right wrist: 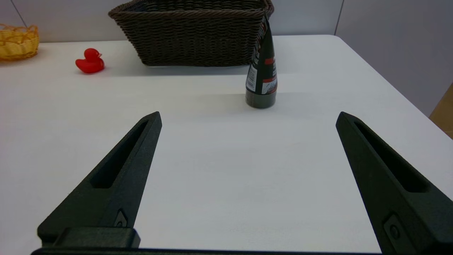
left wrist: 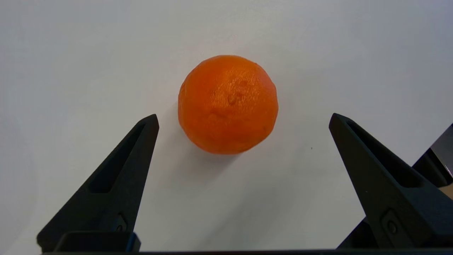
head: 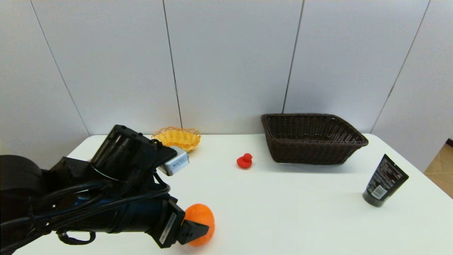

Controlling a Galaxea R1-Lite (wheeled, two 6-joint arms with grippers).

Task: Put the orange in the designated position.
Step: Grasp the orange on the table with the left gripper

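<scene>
On the white table (head: 283, 205), left claw (left wrist: 243, 120) gapes wide, orange (left wrist: 228, 104) untouched.

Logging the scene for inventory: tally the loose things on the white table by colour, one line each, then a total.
Orange: 1, the orange, between the open left tool
Red: 1, the duck
Yellow: 1, the small woven basket
Brown: 1, the large wicker basket
Black: 1, the tube
Total: 5
</scene>
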